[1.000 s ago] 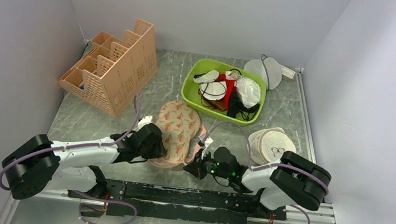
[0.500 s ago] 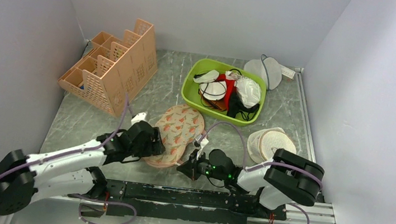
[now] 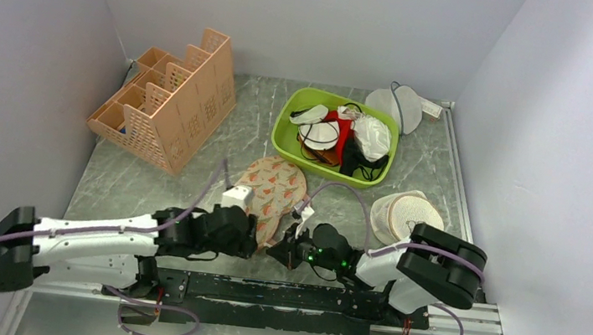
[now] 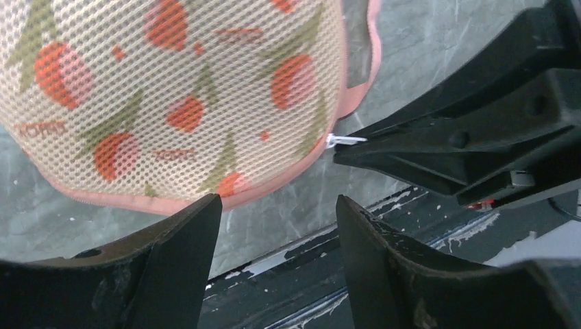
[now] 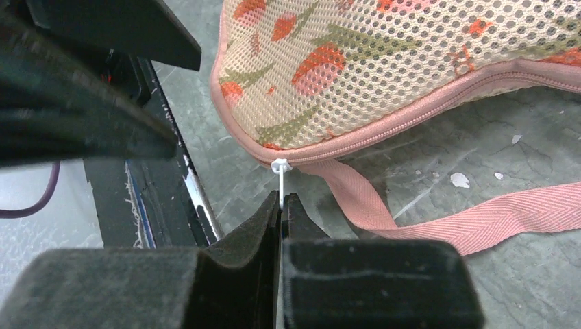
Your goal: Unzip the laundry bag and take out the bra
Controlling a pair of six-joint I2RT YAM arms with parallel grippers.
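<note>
The laundry bag (image 3: 271, 192) lies flat on the table just ahead of the two arm bases, its long axis running from 12 to 6 o'clock in the top view. Its pink zip (image 5: 425, 110) looks fully closed, so the bra is not in sight and is presumably inside. The right gripper (image 5: 282, 199) is pinched tight on the thin white zip pull (image 5: 279, 173) at the bag's 6 o'clock end. The left gripper (image 4: 274, 212) is spread wide at that same end and holds nothing; whether its fingers touch the fabric I cannot tell. The main risk, as I judge it, is that a pull with the bag unpinned drags the whole pouch along the table instead of running the slider. The pull tab is slight, so it may also slide out of the tips or snap under a sideways tug. The two claws sit very near each other by the black rail (image 5: 164, 199), so a careless sweep could knock them together. The loose pink strap (image 5: 479, 219), at 3 o'clock of the pull, could snag. As for writing, small reddish words (image 4: 171, 155) repeat in the bag's print but are too blurred to read, and no brand or label is legible elsewhere.
</note>
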